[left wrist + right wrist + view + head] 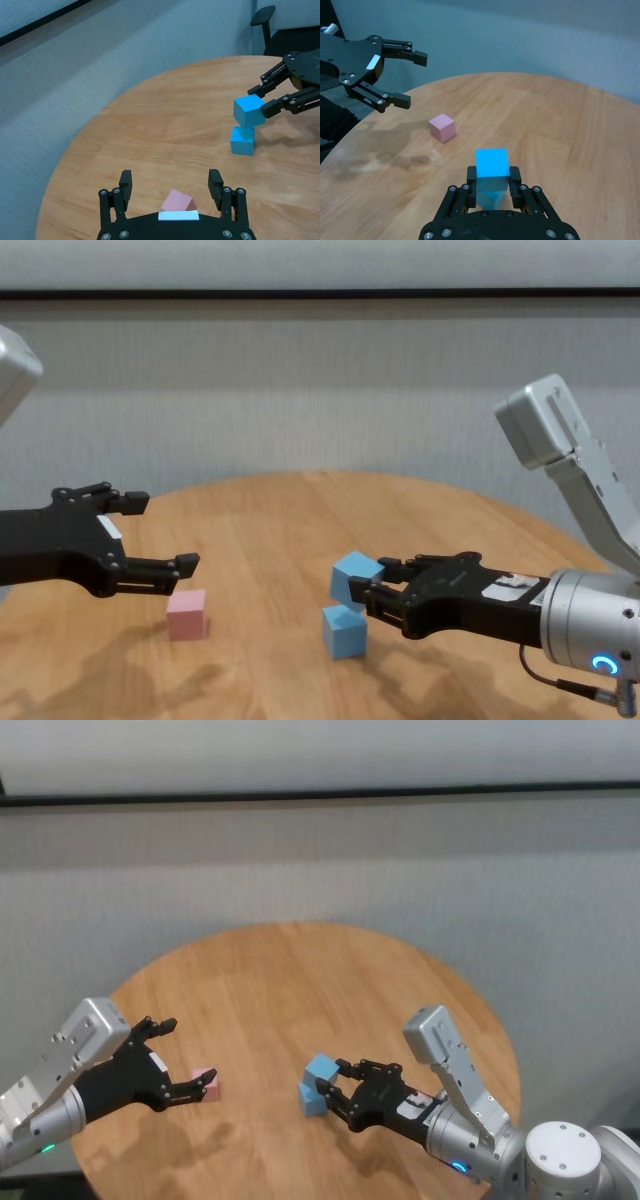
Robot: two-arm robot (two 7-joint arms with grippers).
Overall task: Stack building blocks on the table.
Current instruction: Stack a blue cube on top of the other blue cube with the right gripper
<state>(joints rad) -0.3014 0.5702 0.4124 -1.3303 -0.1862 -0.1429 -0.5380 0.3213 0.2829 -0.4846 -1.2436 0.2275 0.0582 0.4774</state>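
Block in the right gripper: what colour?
Light blue block, in the right gripper; clearest in right wrist view.

left gripper [185,1058] hovering near table's left edge, fingers spread wide | right gripper [330,1086] reaching leftward over table's middle, fingers clamping a cube

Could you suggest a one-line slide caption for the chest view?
Right gripper holds a blue block over another blue block; open left gripper hovers above the pink block.

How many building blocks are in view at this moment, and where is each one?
3. One light blue block sits on the table; a second light blue block is held just above it by the right gripper; the pink block lies below the open left gripper.
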